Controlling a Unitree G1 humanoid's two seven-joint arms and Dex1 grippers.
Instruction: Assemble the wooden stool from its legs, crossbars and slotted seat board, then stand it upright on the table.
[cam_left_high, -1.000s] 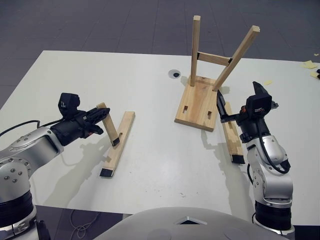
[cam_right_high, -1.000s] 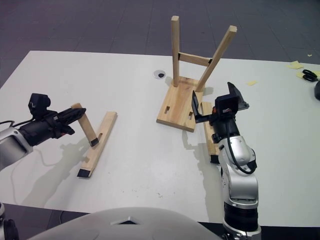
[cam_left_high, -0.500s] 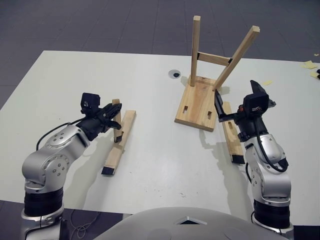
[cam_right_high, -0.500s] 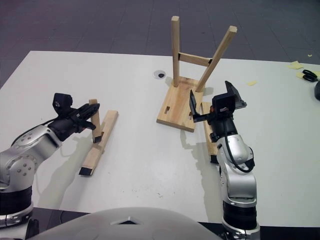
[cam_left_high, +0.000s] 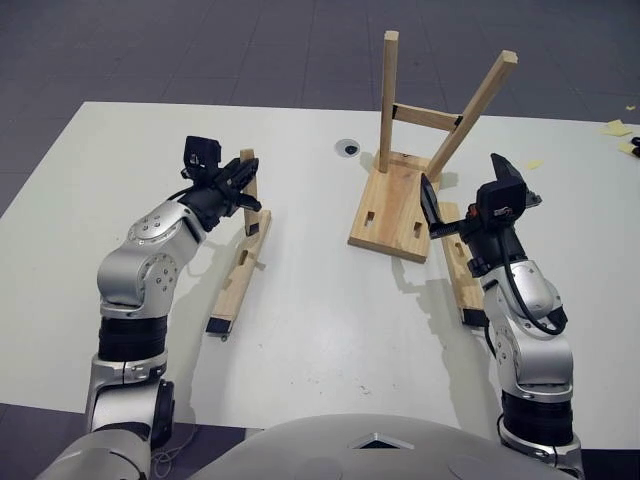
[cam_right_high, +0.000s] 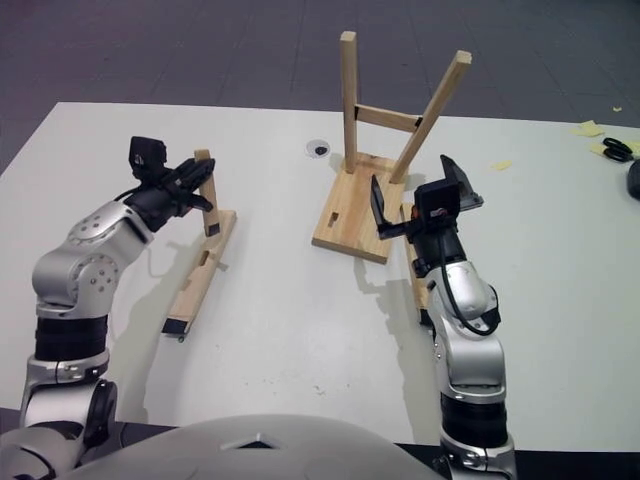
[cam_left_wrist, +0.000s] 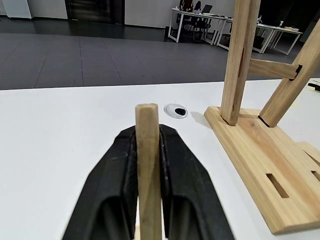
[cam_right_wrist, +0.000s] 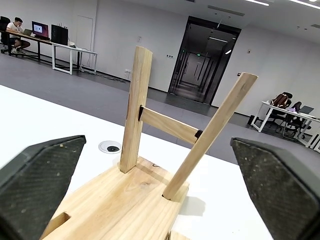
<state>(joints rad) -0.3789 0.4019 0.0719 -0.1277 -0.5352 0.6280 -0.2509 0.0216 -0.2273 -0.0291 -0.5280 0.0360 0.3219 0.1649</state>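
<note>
Fingers (cam_left_wrist: 112, 175) of the left gripper (cam_left_high: 236, 188) are clamped on an upright wooden bar (cam_left_wrist: 148, 150), whose lower end sits against a leg (cam_left_high: 238, 280) lying flat on the bench (cam_left_high: 310, 330). The right gripper (cam_left_high: 464, 192) hovers with its fingers (cam_right_wrist: 40, 185) spread wide and empty, just beside the slotted seat board (cam_left_high: 392, 205). The board lies upside down with two legs (cam_left_high: 389, 95) and a crossbar (cam_left_high: 428, 117) standing up from it. Another leg piece (cam_left_high: 462, 280) lies beneath the right arm.

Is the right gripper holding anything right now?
No: the right gripper is wide open with nothing between its fingers, and the seat board lies beyond it.
</note>
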